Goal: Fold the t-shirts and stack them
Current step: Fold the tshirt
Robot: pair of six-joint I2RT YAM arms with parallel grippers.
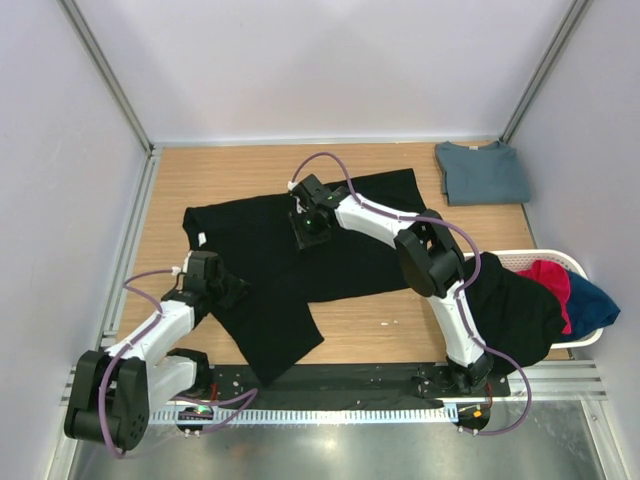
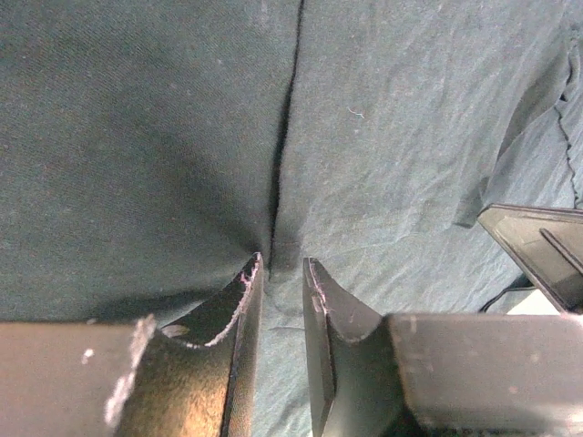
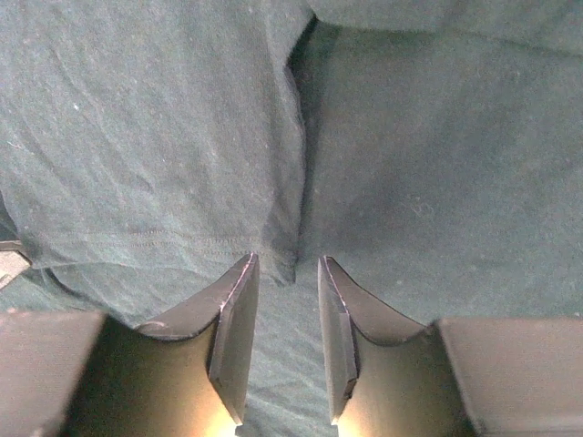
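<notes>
A large black t-shirt [image 1: 340,255] lies spread across the wooden table, with one part folded toward the front edge. My left gripper [image 1: 222,290] is pressed down on its left side. In the left wrist view the jaws [image 2: 282,264] stand narrow with black cloth [image 2: 410,137] below them, and a crease runs up from the tips. My right gripper [image 1: 308,228] is down on the upper middle of the shirt. Its jaws [image 3: 287,262] are open over a folded edge of the cloth [image 3: 155,137]. A folded slate-blue t-shirt [image 1: 482,172] lies at the back right.
A white basket [image 1: 575,262] at the right edge holds a black shirt [image 1: 515,310] draped over its rim, a magenta-red one [image 1: 548,282] and a blue one [image 1: 597,305]. Walls enclose the table on three sides. Bare wood [image 1: 380,320] shows in front of the spread shirt.
</notes>
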